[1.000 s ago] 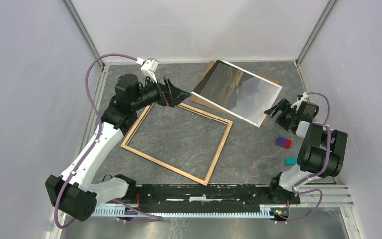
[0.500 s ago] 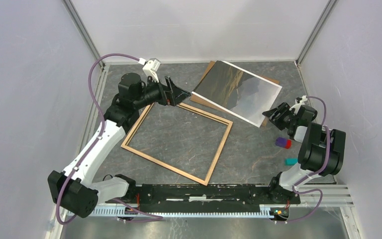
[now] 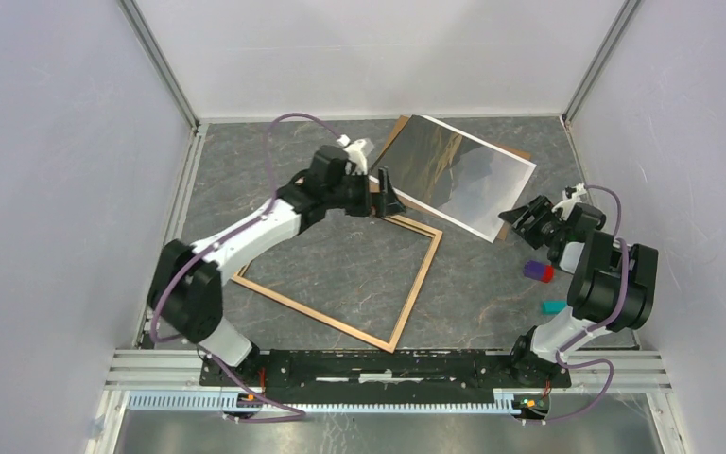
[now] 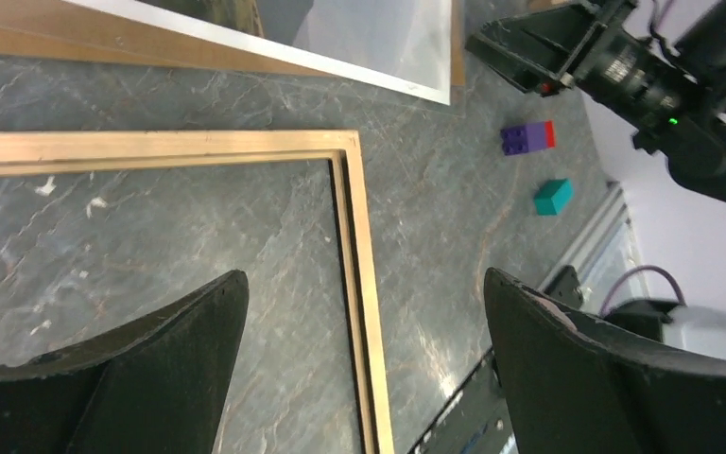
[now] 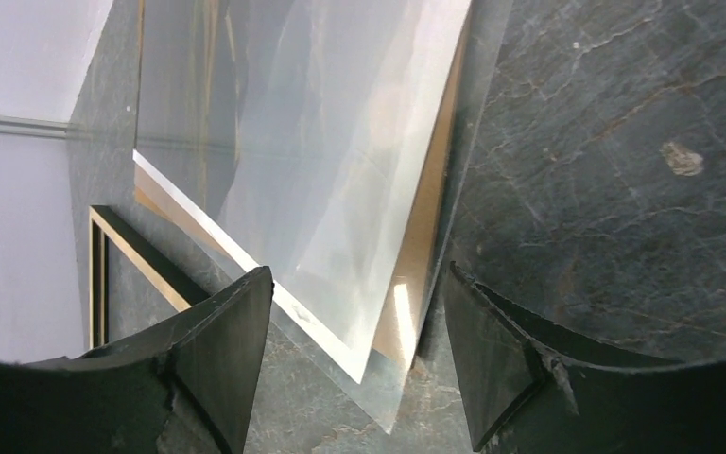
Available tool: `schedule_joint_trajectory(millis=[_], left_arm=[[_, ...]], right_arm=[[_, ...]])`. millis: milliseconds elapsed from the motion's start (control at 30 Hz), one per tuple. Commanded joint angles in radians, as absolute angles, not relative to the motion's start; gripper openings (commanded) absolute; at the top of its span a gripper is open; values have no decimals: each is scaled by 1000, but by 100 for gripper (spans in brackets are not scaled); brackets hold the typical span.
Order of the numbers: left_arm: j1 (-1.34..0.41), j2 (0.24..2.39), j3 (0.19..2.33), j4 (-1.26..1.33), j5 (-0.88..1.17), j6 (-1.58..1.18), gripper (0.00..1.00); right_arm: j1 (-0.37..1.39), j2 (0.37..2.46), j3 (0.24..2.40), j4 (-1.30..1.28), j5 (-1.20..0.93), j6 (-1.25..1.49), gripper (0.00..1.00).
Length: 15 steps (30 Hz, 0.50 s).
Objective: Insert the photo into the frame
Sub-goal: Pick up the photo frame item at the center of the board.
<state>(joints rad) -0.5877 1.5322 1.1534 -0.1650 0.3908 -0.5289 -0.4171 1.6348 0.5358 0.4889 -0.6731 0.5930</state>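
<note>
The photo (image 3: 454,170), a dark hillside print with a white border, lies face up on the brown backing board (image 3: 390,148) at the back right. The tan frame (image 3: 312,313) lies flat in the middle, nothing inside it. My left gripper (image 3: 388,194) is open and empty, above the frame's far rail by the photo's left end; in the left wrist view it (image 4: 364,279) straddles a frame rail (image 4: 367,359). My right gripper (image 3: 520,216) is open at the photo's near right corner; in the right wrist view the photo's corner (image 5: 354,359) lies between my gripper's (image 5: 359,272) jaws.
A purple and red block (image 3: 538,271) and a teal block (image 3: 553,306) sit near the right arm's base. In the right wrist view a clear sheet's corner (image 5: 389,409) sticks out under the photo. Metal posts and walls close the back and sides.
My left arm has swung right, from the frame's far left corner to its far rail near the photo. My right gripper has edged slightly toward the photo's corner.
</note>
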Motion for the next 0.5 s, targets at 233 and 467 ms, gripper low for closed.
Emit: schedule_joint_trajectory(millis=[233, 467], left_arm=[[-721, 2024, 1594, 41, 147, -726, 99], [-720, 2276, 1849, 18, 130, -791, 99]], right_arm=[[-447, 1689, 595, 450, -614, 512, 74], [-473, 1711, 630, 467, -627, 524, 74]])
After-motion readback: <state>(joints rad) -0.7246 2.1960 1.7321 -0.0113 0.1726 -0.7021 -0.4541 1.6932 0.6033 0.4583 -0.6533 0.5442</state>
